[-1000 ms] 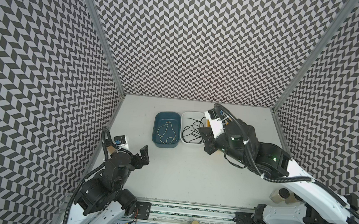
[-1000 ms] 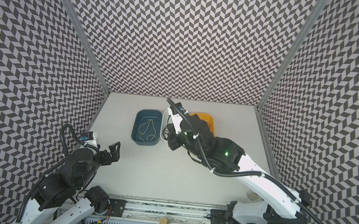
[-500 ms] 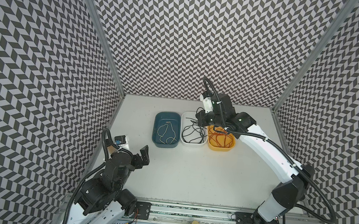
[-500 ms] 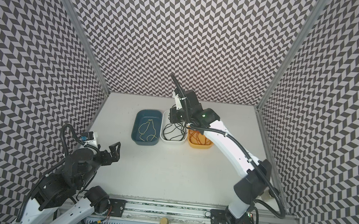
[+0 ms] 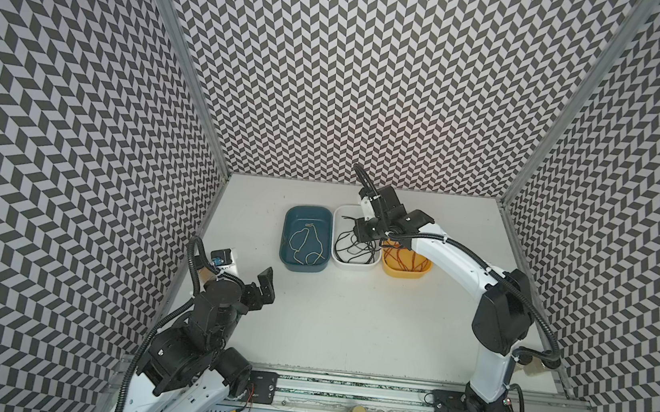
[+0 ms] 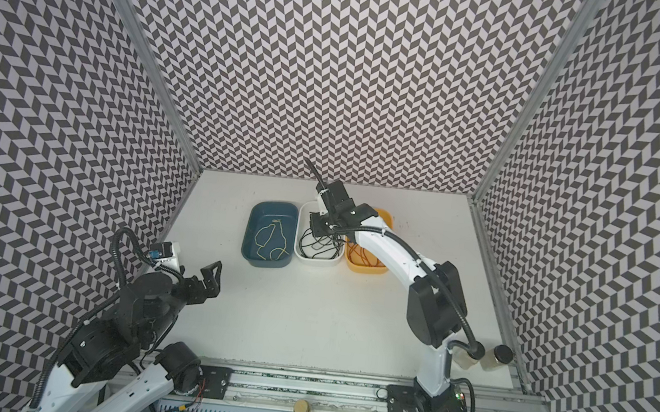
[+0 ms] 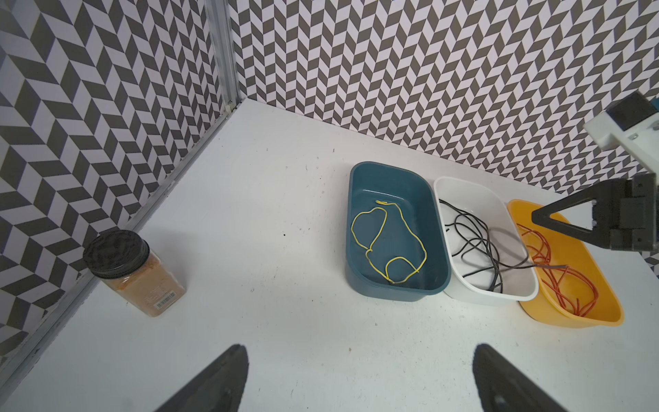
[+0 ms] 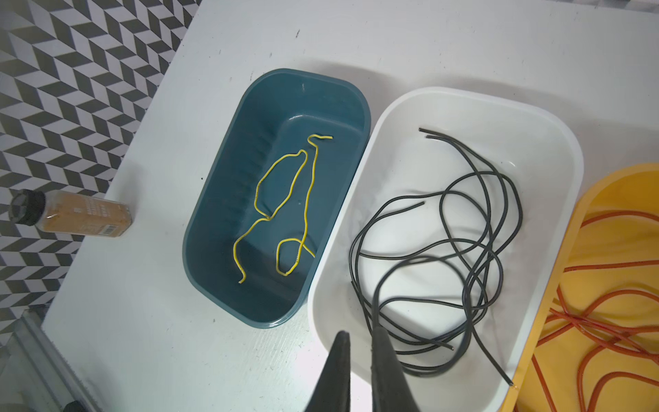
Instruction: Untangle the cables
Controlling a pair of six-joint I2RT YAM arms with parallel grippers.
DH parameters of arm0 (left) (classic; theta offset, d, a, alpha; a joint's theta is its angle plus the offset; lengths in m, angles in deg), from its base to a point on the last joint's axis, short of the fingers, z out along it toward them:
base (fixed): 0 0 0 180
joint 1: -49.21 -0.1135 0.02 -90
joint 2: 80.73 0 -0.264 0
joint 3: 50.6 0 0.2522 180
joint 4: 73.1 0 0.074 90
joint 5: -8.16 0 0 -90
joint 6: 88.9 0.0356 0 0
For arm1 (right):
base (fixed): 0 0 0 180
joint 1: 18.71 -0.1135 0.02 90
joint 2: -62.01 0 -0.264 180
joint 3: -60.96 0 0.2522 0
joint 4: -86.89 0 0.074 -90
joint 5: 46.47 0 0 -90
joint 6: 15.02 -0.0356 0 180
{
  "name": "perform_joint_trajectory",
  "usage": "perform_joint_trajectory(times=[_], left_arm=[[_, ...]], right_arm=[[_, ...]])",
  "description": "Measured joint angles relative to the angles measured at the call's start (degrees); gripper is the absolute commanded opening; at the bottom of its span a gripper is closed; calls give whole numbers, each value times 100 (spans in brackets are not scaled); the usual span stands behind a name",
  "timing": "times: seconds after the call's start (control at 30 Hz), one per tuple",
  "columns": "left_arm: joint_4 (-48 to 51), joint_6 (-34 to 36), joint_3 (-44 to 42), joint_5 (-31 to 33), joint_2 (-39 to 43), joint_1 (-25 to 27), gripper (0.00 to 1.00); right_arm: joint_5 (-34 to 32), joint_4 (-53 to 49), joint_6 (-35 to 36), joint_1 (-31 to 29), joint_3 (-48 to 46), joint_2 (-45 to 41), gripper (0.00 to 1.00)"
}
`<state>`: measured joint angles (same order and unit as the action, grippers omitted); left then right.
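The cables lie sorted in three trays side by side. A pale yellow cable [image 5: 307,244] [image 8: 285,199] loops in the blue tray [image 5: 286,248]. Black cables [image 5: 353,247] [image 8: 463,249] coil in the white tray [image 5: 355,265], one end hanging over the rim towards the yellow tray [image 5: 405,272], which holds orange-red cables [image 5: 402,258] [image 8: 606,314]. My right gripper [image 5: 363,233] [image 8: 360,331] hovers over the white tray, jaws parted by a narrow gap with nothing between them; a blurred black strand runs right by one fingertip. My left gripper [image 5: 263,288] [image 7: 359,346] stands wide open and empty over bare table.
A spice jar [image 7: 132,274] [image 8: 71,214] with a black lid stands by the left wall, near my left arm. Two more jars [image 6: 496,356] sit at the front right corner behind the right arm's base. Patterned walls enclose three sides.
My right arm has come down from high above the table and stretched out over the white tray; its jaws have parted slightly. The left arm has not moved.
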<state>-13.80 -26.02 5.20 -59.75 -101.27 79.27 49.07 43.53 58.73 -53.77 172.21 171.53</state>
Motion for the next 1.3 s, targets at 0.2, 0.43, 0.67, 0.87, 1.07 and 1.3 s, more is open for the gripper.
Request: perform_joint_trajectory(times=[0.2, 0.43, 0.67, 0.87, 1.07, 1.3], left_arm=[[0, 0, -2, 0, 0, 0, 100], [0, -2, 0, 0, -22, 4, 100], [0, -83, 0, 7, -109, 4, 100], [15, -214, 0, 173, -549, -4, 100], [-527, -63, -461, 807, -761, -50, 100], [-1753, 599, -835, 1368, -1456, -415, 100]], right_arm=[[7, -59, 33, 11, 90, -7, 33], [-24, -188, -11, 11, -372, -942, 50], [-621, 317, 31, 9, -2227, -3545, 100], [-1858, 313, 146, 11, -3370, -4944, 100], [-3383, 431, 155, 28, -4760, -6199, 100], [-4511, 2151, 831, 437, -7261, -7945, 100]])
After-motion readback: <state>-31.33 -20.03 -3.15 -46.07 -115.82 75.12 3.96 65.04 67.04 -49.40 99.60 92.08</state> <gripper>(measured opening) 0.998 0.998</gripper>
